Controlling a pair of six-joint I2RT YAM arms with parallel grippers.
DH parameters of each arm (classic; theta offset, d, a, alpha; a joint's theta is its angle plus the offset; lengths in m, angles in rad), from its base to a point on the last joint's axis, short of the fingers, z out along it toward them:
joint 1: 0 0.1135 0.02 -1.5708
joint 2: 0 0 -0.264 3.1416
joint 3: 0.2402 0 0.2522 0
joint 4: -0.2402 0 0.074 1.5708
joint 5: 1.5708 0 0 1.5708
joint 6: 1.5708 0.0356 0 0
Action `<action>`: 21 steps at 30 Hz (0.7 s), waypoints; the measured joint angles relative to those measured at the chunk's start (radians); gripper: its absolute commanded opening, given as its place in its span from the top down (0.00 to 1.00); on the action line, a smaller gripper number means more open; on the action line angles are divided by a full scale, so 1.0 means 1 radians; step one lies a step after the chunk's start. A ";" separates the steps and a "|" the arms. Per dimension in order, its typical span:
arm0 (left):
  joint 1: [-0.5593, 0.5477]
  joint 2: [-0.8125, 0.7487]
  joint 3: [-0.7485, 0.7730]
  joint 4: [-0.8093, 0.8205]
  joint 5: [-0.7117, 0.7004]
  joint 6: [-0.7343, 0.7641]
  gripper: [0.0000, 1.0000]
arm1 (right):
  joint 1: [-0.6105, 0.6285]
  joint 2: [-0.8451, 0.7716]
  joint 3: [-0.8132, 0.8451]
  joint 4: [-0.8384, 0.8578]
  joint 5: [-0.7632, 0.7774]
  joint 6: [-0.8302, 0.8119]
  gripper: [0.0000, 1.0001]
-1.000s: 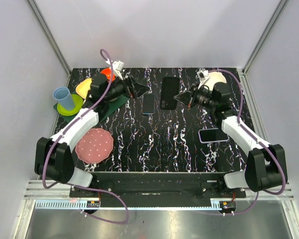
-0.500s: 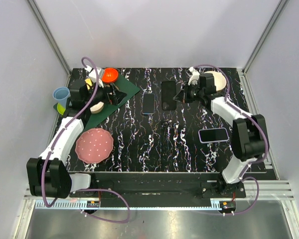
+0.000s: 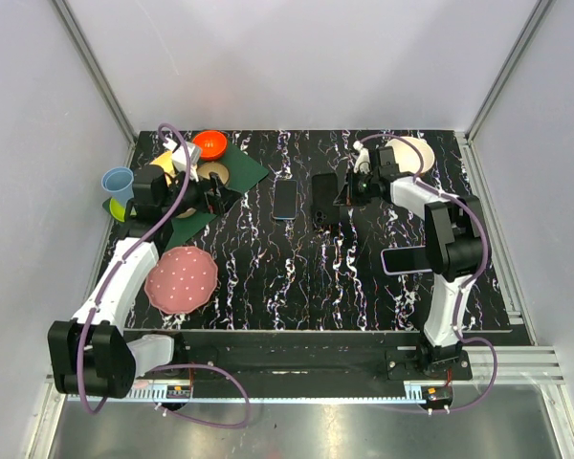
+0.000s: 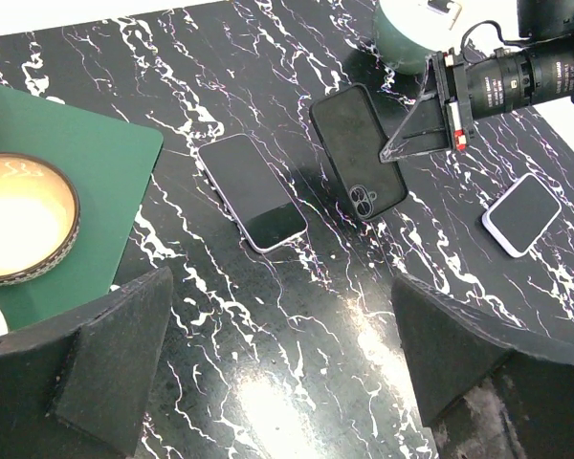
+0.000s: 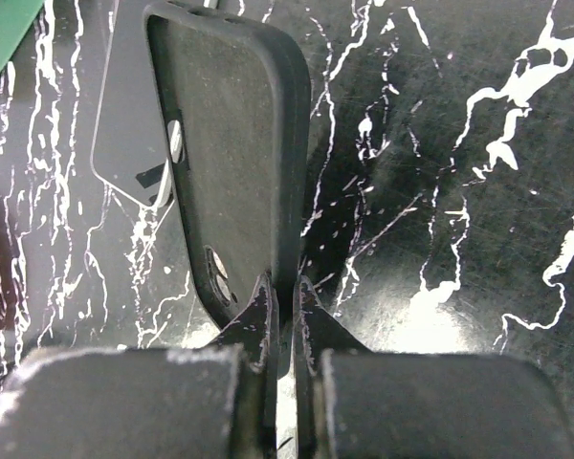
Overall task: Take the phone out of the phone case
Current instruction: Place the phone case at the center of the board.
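The table (image 4: 297,382) has a polished black top veined in white like marble, shiny enough to throw back a blot of lamp glare, while the green mat (image 4: 86,163) on it is flat and dull. The phone case (image 5: 225,172) is matt black with a fine, slightly dusty grain that looks rubbery, against the phone (image 4: 251,191), whose dark screen is smooth, glossy glass in a pale rim. The fingers (image 4: 115,363) of the left hand (image 4: 279,287) are coarse, matt black plastic with rough edges.

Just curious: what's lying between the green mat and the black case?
A phone, screen up, between green mat and black case; clearest in the left wrist view.
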 measured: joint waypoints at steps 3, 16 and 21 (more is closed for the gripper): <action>0.000 0.000 -0.003 -0.003 0.000 0.000 0.01 | 0.000 0.023 0.021 -0.018 0.018 -0.002 1.00; 0.000 0.000 -0.022 0.005 0.000 0.000 0.01 | -0.010 0.128 0.113 -0.053 0.020 0.006 1.00; 0.000 0.000 -0.023 0.009 0.000 0.000 0.01 | -0.021 0.138 0.126 -0.069 0.013 0.007 1.00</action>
